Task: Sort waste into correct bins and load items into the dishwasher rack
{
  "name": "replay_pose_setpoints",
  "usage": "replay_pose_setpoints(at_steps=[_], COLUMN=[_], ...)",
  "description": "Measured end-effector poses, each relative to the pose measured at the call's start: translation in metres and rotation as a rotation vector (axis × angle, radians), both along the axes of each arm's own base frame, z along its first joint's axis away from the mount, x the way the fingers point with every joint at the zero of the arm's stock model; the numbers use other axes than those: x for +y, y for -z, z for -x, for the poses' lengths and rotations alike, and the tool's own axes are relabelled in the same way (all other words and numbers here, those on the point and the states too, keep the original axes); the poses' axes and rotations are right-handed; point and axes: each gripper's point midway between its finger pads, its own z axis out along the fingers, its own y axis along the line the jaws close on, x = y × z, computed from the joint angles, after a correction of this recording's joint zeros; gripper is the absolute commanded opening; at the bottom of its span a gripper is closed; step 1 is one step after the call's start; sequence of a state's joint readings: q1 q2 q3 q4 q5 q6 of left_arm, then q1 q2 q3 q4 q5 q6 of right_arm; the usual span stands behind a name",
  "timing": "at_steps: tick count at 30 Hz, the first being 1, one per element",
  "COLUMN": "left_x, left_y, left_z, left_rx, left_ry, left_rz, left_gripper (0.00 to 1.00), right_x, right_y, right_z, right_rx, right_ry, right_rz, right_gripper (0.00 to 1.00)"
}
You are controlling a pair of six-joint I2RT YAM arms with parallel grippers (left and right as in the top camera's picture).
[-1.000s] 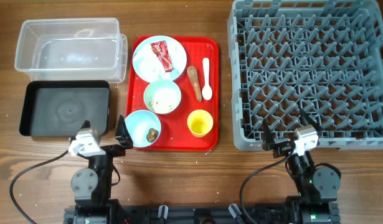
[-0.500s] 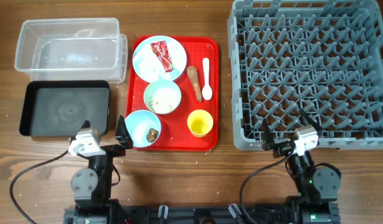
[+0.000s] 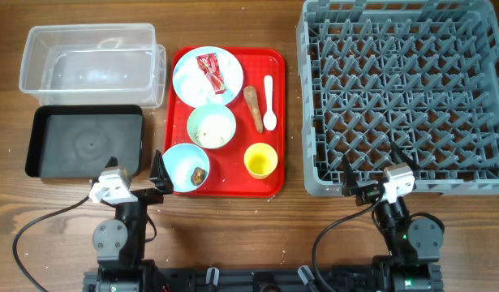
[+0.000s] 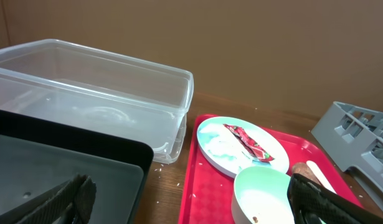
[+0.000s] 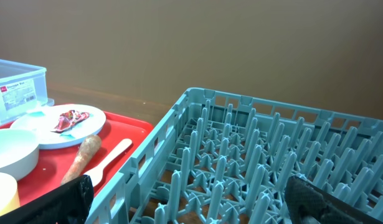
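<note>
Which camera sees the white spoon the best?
The overhead view. It shows the whole white spoon from above, lying on the red tray beside the brown stick. The right wrist view sees it low and slanted; the left wrist view shows only one end.

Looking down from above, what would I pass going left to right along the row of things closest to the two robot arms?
black tray → light-blue bowl → yellow cup → grey rack
</note>
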State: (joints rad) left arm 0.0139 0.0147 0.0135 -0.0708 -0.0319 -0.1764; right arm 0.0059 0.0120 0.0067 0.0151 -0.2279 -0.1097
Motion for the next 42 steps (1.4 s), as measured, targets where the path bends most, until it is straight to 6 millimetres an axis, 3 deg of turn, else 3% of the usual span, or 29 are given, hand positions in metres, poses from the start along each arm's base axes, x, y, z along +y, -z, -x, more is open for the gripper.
replay_pose_setpoints(at_steps=[14,19,22,24,28,30,32,33,34,37,40,42], left_x=[0.000,-0.003,-0.016,-0.019,-0.025,-0.031,-0.034,-0.035,-0.036,-0.066,-0.099,-0.112], left_y=[0.000,-0.003,-0.031,-0.039,-0.088,-0.121,-0.138,-0.153,-0.149,-0.167,-0.141,-0.111], left_z=[0.000,0.000,0.000,0.000,-0.008,-0.025,-0.045,-0.063,-0.072,-0.126,-0.176,-0.207], left_rx=[0.000,-0.013,-0.122,-0.114,-0.059,0.007,0.118,0.157,0.235,0.363,0.516,0.633], left_ry=[0.000,0.019,0.092,0.113,0.146,0.184,0.198,0.207,0.212,0.310,0.370,0.387], left_rz=[0.000,0.001,0.000,0.001,0.006,0.014,0.025,0.026,0.025,-0.043,-0.100,-0.118], left_gripper=[1.00,1.00,1.00,1.00,1.00,1.00,1.00,1.00,1.00,1.00,1.00,1.00], right_x=[-0.002,-0.005,-0.005,-0.004,-0.004,-0.004,-0.004,-0.004,-0.004,-0.004,-0.001,0.001], right_y=[0.000,-0.018,-0.025,-0.037,-0.097,-0.125,-0.147,-0.155,-0.156,-0.168,-0.168,-0.160], right_z=[0.000,0.000,0.001,0.002,0.007,0.000,-0.012,-0.017,-0.024,-0.047,-0.069,-0.080], right_rx=[-0.003,-0.084,-0.111,-0.126,-0.177,-0.133,-0.032,-0.011,0.061,0.204,0.364,0.438], right_ry=[0.009,0.033,0.030,0.030,0.031,0.030,0.027,0.027,0.024,0.019,0.003,-0.010], right_rz=[0.009,0.047,0.049,0.049,0.050,0.055,0.063,0.066,0.068,0.073,0.047,0.041], right_gripper=[1.00,1.00,1.00,1.00,1.00,1.00,1.00,1.00,1.00,1.00,1.00,1.00])
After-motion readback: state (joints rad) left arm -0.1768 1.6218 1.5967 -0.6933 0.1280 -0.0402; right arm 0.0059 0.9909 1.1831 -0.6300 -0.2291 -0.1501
